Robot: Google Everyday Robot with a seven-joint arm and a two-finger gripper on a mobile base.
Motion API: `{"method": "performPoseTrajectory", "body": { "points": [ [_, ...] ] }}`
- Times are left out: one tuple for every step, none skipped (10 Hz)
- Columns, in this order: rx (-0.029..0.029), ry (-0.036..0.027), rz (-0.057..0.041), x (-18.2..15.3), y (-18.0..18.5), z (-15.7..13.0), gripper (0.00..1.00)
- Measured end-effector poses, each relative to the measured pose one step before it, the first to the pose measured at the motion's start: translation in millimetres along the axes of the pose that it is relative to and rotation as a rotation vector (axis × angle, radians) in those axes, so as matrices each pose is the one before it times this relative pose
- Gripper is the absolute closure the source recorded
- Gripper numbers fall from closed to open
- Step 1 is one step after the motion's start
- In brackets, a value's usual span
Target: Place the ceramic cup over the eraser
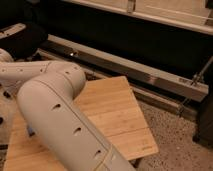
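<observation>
Camera view: a big white arm point(55, 115) fills the left side. It bends at a round elbow and reaches off to the left. The gripper is out of sight past the left edge, so I cannot tell how the jaws stand. The cup and the eraser are not showing; the arm may be hiding them. Under the arm is a wooden table point(117, 117). A small blue bit point(31, 132) peeks out beside the arm. Behind the table runs a long metal rail point(145, 75).
</observation>
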Motion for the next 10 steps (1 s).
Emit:
{"method": "performPoseTrajectory", "body": {
  "points": [
    [-0.00560,-0.00533,-0.00217,-1.36,2.25,1.76,0.20],
    [-0.00687,-0.00396,-0.00344,-0.49,3.05,3.04,0.20],
    [-0.00635,-0.00311,-0.00002,-0.03,0.83,2.45,0.20],
    [-0.00493,-0.00239,0.00047,0.30,-0.28,1.49,0.20],
    [-0.00917,-0.00401,-0.00130,0.63,0.76,1.68,0.20],
    [-0.00978,-0.00701,-0.00159,1.00,0.05,-0.45,0.20],
    [-0.00595,-0.00974,0.00049,0.46,-1.12,-1.98,0.20],
    [0.00028,-0.00110,0.00313,0.31,-2.55,0.03,0.20],
    [-0.00005,-0.00009,-0.00025,-0.06,0.27,-0.05,0.20],
    [-0.00043,0.00004,-0.00334,-0.25,2.57,0.12,0.20]
  ]
}}
